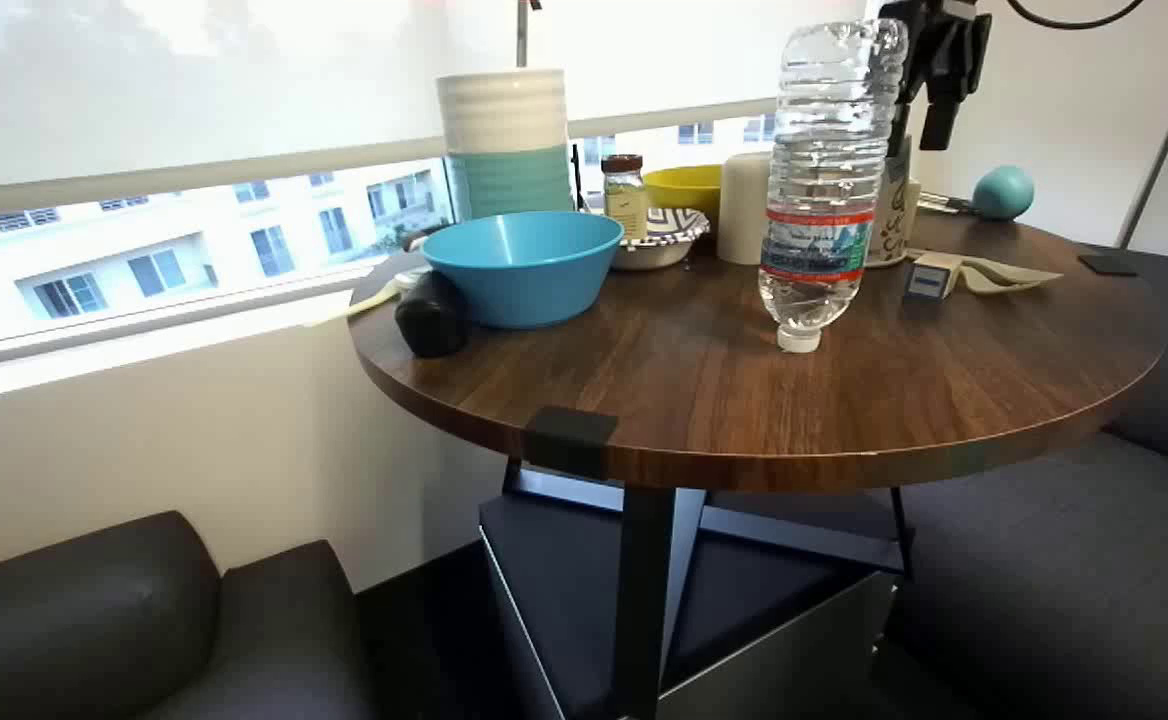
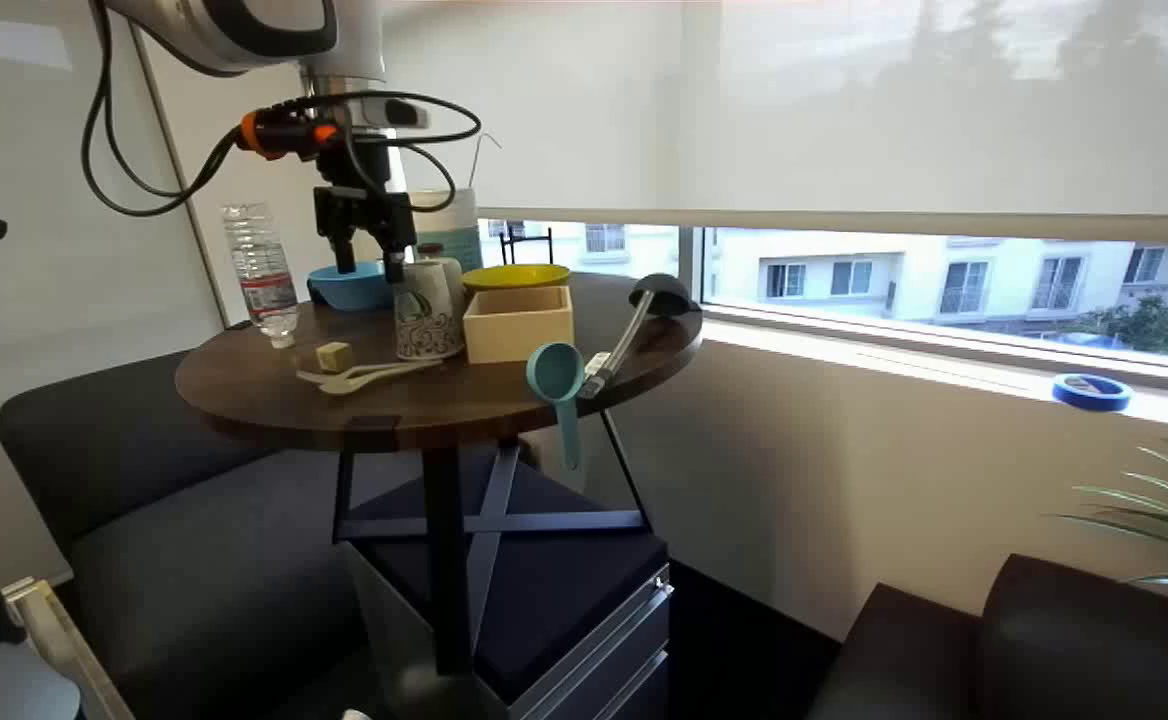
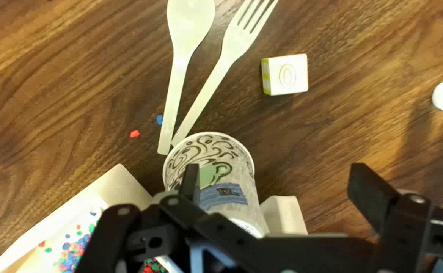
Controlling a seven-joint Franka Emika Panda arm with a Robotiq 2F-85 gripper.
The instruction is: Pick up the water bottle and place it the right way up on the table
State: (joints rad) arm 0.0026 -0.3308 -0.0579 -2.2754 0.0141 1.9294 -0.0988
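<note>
On the round table (image 1: 704,400), the water bottle (image 1: 826,190) stands upside down — cap (image 1: 799,340) to the wood, base in the air — in from the table edge nearest the camera in an exterior view. It leans a little in both exterior views. The gripper (image 2: 370,266) hangs above the table with its fingers (image 3: 369,193) spread wide and nothing between them; in the wrist view one finger overlaps the patterned cup (image 3: 231,178), touching or not I cannot tell. The block (image 3: 288,76) lies roughly between cup and bottle. This looks like the approach, the grasp not yet made. The next move calls for a shift across to the bottle, a firm side grip, then a half turn to set its base down.
</note>
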